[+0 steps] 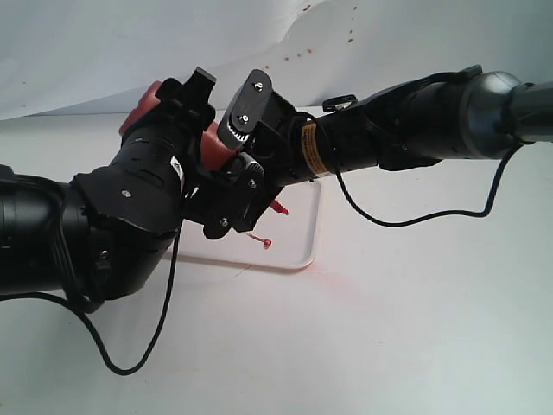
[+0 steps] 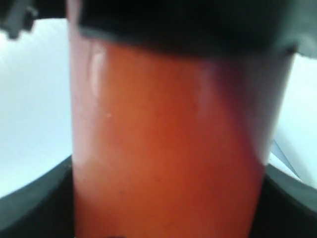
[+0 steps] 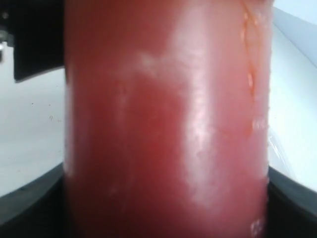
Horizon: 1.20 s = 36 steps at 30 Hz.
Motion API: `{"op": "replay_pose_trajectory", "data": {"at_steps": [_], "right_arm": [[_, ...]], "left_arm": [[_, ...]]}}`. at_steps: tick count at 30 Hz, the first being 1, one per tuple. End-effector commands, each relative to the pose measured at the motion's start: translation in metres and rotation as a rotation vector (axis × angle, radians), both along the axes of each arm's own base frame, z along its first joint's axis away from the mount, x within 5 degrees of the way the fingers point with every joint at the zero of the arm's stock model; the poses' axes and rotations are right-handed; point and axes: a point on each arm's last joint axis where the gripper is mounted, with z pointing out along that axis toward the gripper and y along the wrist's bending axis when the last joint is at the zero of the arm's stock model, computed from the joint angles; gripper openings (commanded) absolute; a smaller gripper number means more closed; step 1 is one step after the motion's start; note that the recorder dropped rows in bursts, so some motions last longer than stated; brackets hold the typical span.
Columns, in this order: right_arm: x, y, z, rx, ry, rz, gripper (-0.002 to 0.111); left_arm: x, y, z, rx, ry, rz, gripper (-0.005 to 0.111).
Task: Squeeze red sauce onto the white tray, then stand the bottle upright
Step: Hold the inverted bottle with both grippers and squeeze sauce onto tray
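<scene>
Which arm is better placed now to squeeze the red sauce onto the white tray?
Probably the right. The right gripper spans the middle of the bottle, nearer the nozzle that points down over the white tray. The left gripper holds the base end, so it seems better used as support.

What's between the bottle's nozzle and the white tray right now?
Exterior view: only the small red cap hangs on its tether below the nozzle, over the white tray; no sauce stream shows.
</scene>
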Motion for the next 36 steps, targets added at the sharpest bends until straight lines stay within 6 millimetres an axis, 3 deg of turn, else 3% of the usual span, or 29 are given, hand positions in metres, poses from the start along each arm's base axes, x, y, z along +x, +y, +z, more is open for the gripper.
{"op": "replay_pose_trajectory", "data": {"at_steps": [1, 13, 15, 16, 18, 19, 21, 23, 27, 31, 36], "right_arm": [[0.003, 0.002, 0.006, 0.011, -0.022, -0.046, 0.000], [0.009, 0.003, 0.012, 0.052, -0.117, -0.074, 0.000], [0.010, 0.003, 0.013, 0.061, -0.137, -0.076, 0.004], [0.010, 0.003, 0.014, 0.060, -0.149, -0.073, 0.009], [0.011, 0.003, 0.014, 0.051, -0.195, -0.058, 0.033], [0.012, 0.003, 0.017, 0.071, -0.211, -0.074, 0.059], [0.015, 0.004, 0.021, 0.117, -0.222, -0.119, 0.089], [0.017, 0.003, 0.024, 0.160, -0.212, -0.155, 0.096], [0.015, 0.005, 0.025, 0.178, -0.215, -0.133, 0.096], [0.002, 0.020, 0.018, 0.101, -0.253, -0.023, 0.093], [-0.002, 0.026, 0.013, 0.083, -0.254, -0.005, 0.082]], "left_arm": [[-0.001, -0.002, 0.009, -0.014, -0.037, -0.015, 0.000], [0.006, 0.007, 0.008, -0.010, -0.039, 0.020, 0.000], [0.008, 0.010, 0.008, -0.011, -0.037, 0.030, 0.000], [0.010, 0.012, 0.008, -0.011, -0.037, 0.037, 0.000], [0.013, 0.017, 0.008, -0.012, -0.035, 0.051, 0.000], [0.014, 0.018, 0.008, -0.012, -0.035, 0.056, 0.000], [0.016, 0.021, 0.008, -0.015, -0.034, 0.065, 0.000], [0.016, 0.021, 0.008, -0.015, -0.034, 0.065, 0.000], [0.016, 0.020, 0.007, -0.019, -0.026, 0.055, 0.000], [0.015, 0.019, 0.006, -0.025, -0.018, 0.044, 0.000], [0.015, 0.019, 0.007, -0.024, -0.020, 0.046, 0.000]]}}
